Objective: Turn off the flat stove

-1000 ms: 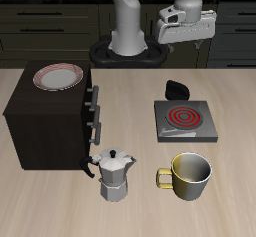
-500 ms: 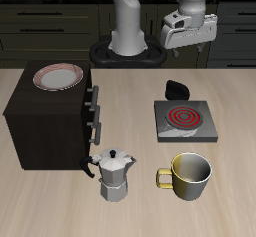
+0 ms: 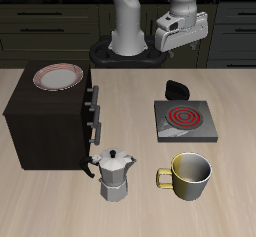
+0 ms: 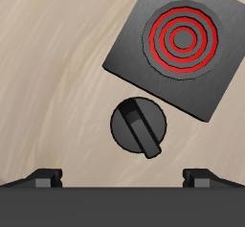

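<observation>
The flat stove is a low grey square plate on the table's right half, well away from the dark box. Its spiral burner glows red. A small black knob sits on the table just behind the plate. In the wrist view the stove with its red coil and the round black knob with a raised bar lie below the hand. My gripper hangs high above the table's back, behind the knob. It is open and empty, with its fingertips wide apart.
A big dark-brown box with side knobs carries a red-rimmed plate. A metal moka pot and a yellow mug stand nearer the table's front edge. The robot's base stands at the back.
The gripper has shifted a little sideways high above the table's back and turned slightly. It stays open, and the objects on the table have not moved.
</observation>
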Motion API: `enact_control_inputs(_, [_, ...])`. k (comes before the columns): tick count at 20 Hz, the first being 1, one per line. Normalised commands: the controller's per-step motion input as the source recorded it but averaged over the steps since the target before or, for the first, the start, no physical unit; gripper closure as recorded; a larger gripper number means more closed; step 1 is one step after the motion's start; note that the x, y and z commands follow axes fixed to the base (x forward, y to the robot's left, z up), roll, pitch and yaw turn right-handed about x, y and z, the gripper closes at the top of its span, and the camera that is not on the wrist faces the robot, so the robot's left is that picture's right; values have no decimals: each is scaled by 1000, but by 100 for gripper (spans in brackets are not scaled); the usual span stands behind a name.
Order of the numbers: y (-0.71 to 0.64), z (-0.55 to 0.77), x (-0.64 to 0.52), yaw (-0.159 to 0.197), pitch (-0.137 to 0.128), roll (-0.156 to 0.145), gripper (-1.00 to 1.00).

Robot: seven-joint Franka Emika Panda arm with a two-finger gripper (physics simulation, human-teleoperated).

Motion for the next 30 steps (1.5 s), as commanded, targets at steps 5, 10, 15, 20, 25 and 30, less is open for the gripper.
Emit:
enact_control_inputs(5, [-269, -18, 84, 121, 38, -11, -100])
enact_control_inputs(10, [-187, 30, 83, 45, 22, 10, -100])
enact_control_inputs(15, [12, -112, 74, 25, -18, -13, -100])
enact_control_inputs(20, [89, -228, 29, 6, 21, -24, -100])
enact_control_inputs(25, [25, -99, -22, 4, -6, -24, -100])
enact_control_inputs(30, [31, -140, -96, -16, -19, -32, -100])
